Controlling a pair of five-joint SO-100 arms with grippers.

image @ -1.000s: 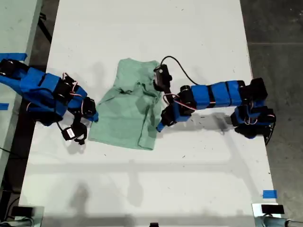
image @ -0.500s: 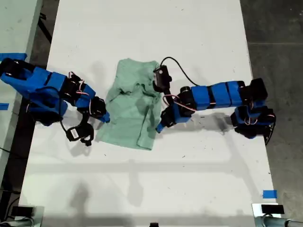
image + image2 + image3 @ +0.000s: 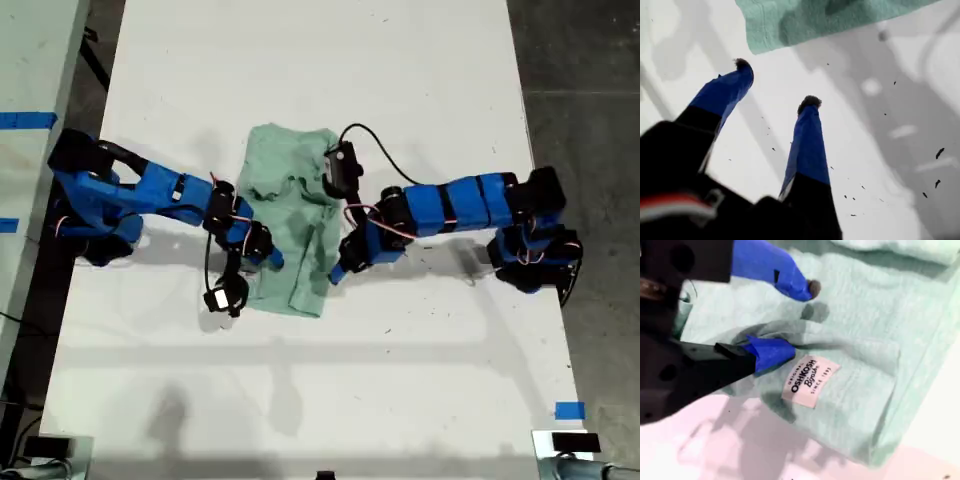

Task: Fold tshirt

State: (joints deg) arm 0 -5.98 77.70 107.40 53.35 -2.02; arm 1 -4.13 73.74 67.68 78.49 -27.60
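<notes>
The pale mint-green tshirt [image 3: 290,215] lies wrinkled in the middle of the white table, with the side on the exterior view's left turned in over itself. My second gripper [image 3: 272,260] reaches in from that left and sits over the cloth. In the second wrist view the tshirt [image 3: 865,355] covers most of the frame with its sewn label [image 3: 810,380] showing. My second gripper [image 3: 800,320] is open, one finger [image 3: 772,352] tucked at a raised fold, the other held above the cloth. My first gripper [image 3: 336,270], from the exterior view's right, is at the tshirt's lower corner. It [image 3: 776,82] is open over bare table, short of the tshirt's edge [image 3: 805,20].
The white table [image 3: 400,380] runs to dark floor on the exterior view's right. A piece of blue tape [image 3: 568,410] lies near the table's lower corner on that side. More blue tape [image 3: 25,120] marks a pale surface at the exterior view's left edge.
The second arm has swept toward the exterior view's right, taking the tshirt's near edge with it and folding that side inward. The first arm has stayed nearly still.
</notes>
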